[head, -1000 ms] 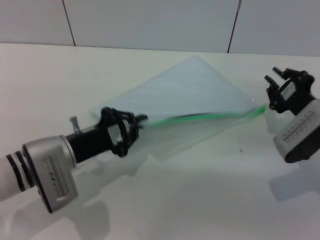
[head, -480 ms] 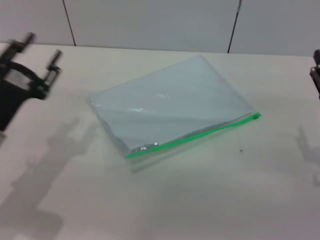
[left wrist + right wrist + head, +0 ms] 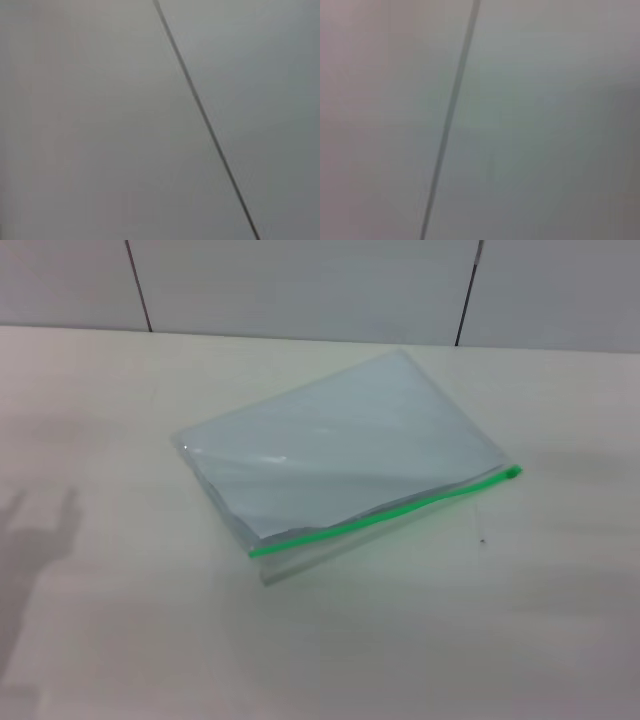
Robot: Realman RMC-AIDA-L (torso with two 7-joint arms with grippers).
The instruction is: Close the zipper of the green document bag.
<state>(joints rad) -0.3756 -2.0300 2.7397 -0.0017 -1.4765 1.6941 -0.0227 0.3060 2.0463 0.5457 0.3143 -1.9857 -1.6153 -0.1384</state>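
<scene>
The green document bag (image 3: 340,455) lies flat and skewed on the white table in the head view. It is a pale translucent pouch. Its zipper (image 3: 385,515) runs as a bright green strip along the near long edge, from the near left corner to a small green slider tab (image 3: 512,473) at the right end. No gripper shows in any view. Both wrist views show only a plain grey wall with a dark seam.
The white table (image 3: 120,640) spreads around the bag on all sides. A grey panelled wall (image 3: 300,285) stands behind its far edge. A faint arm shadow (image 3: 35,540) falls on the table at the left.
Both arms have withdrawn out of the head view: the left one rose and left on the left side, the right one left on the right. The bag now lies alone.
</scene>
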